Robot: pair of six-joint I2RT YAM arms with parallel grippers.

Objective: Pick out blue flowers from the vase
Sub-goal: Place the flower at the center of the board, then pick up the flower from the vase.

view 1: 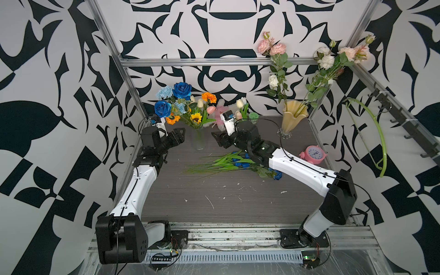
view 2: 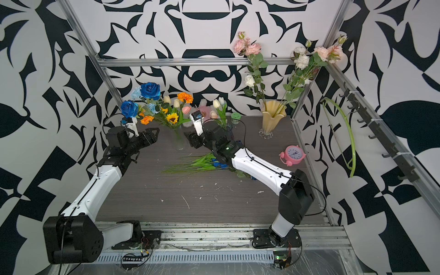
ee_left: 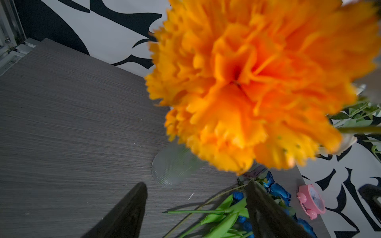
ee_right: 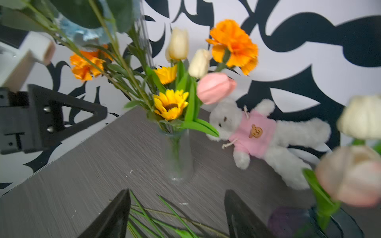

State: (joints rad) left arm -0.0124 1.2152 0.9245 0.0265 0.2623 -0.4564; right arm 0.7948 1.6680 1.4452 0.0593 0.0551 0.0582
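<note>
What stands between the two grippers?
The glass vase, still holding flowers, stands between the left gripper and the right gripper; both top views show it.

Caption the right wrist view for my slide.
Open right end effector faces a glass vase of flowers, teddy bear nearby.

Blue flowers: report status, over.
Left gripper open, empty; right gripper open, empty. Blue roses, pale-blue carnations in glass vase; blue tulips on table. Orange marigold crowds left wrist view.
</note>
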